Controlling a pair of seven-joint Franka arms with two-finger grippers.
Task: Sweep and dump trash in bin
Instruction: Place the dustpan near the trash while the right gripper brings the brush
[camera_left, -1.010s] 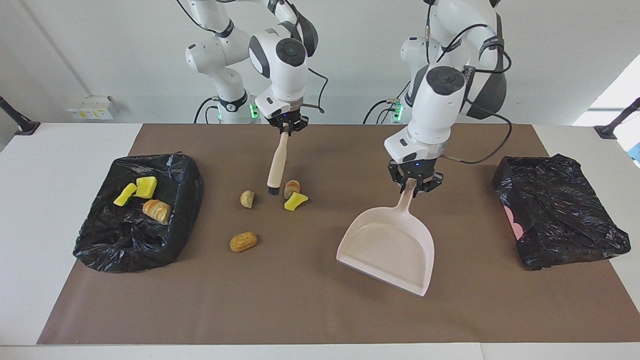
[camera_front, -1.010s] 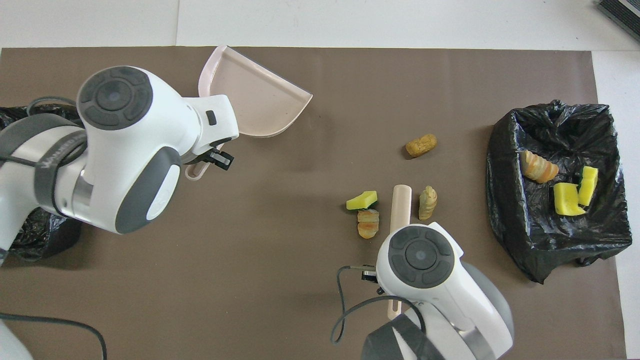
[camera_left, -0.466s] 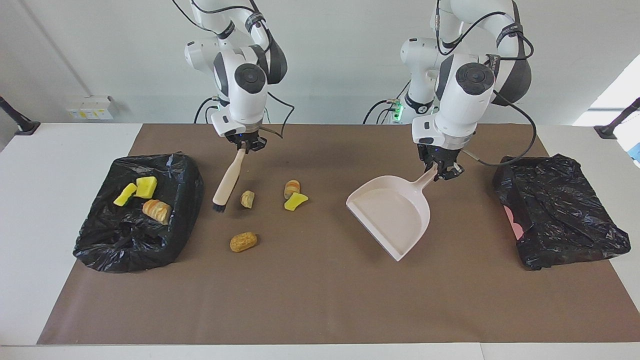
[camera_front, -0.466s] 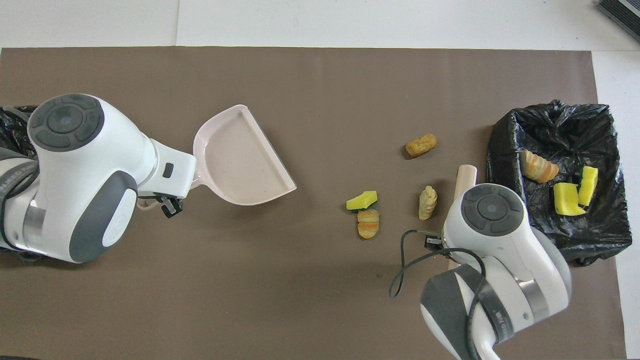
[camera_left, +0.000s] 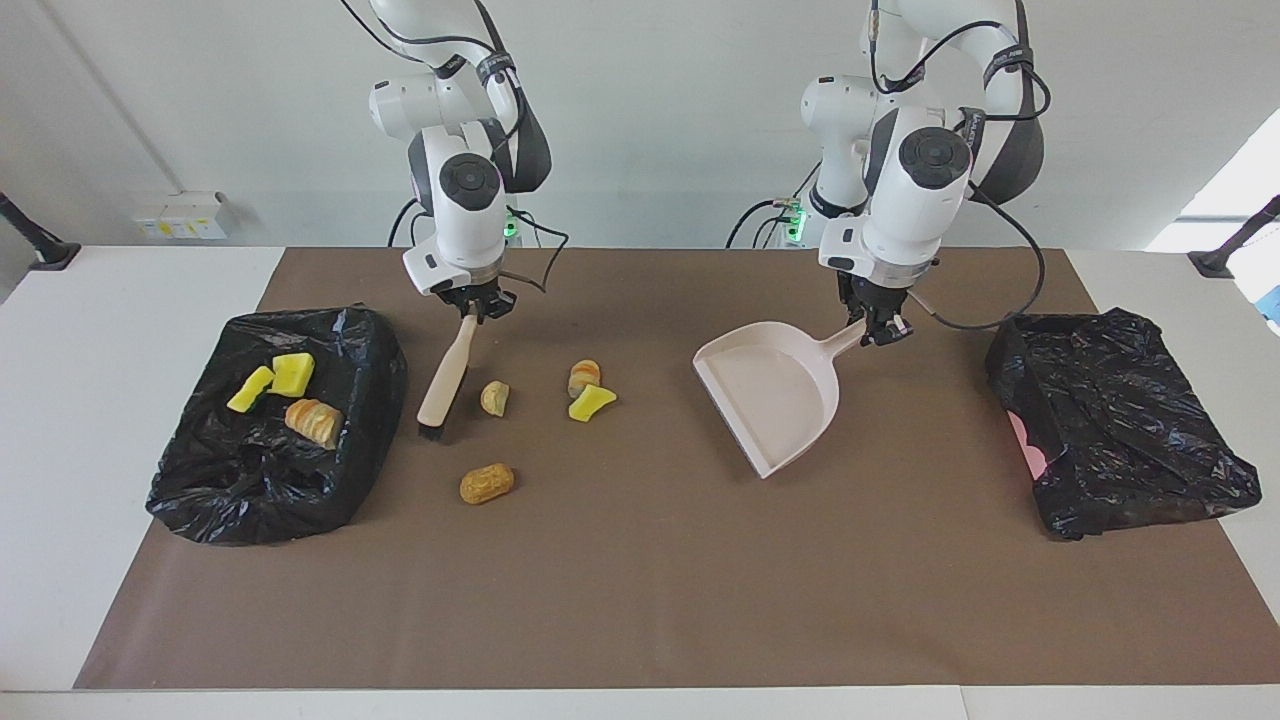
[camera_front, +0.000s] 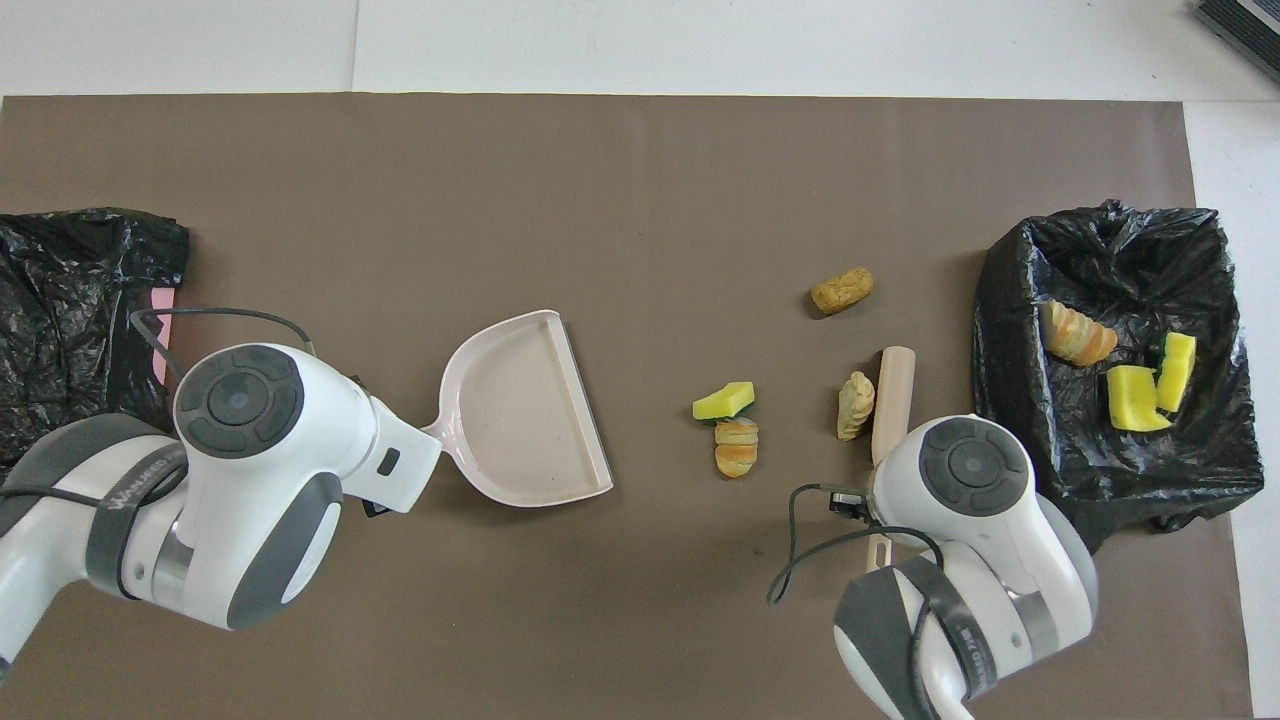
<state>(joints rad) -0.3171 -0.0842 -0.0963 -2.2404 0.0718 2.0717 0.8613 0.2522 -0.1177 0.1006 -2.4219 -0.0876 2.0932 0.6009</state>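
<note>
A brush (camera_left: 443, 375) is held by its handle in the right gripper (camera_left: 478, 304), whose fingers are closed tight on it. The brush hangs tilted, with its dark bristles down at the brown mat (camera_left: 640, 600), between the bin (camera_left: 270, 500) at the right arm's end of the table and a tan chunk (camera_left: 494, 397). This bin is lined with a black bag, and three pieces of trash are seen in it: two yellow sponge pieces (camera_left: 280, 375) and one bread-like chunk (camera_left: 314, 420). Four more pieces are left on the mat. The tan chunk is just beside the brush. A striped chunk (camera_left: 584, 376) and a yellow sponge piece with green backing (camera_left: 591, 402) are touching each other, closer to the middle of the table. An orange-brown lump (camera_left: 486, 483) is found farther from the robots than the others. A beige dustpan (camera_left: 775, 400) is held by its handle in the left gripper (camera_left: 884, 325), which is closed on it. The pan is seen over the middle of the mat, with its open edge turned away from the robots and toward the trash. No trash is seen in it. A second black-bagged bin (camera_left: 1120, 420) is placed at the left arm's end of the table.
</note>
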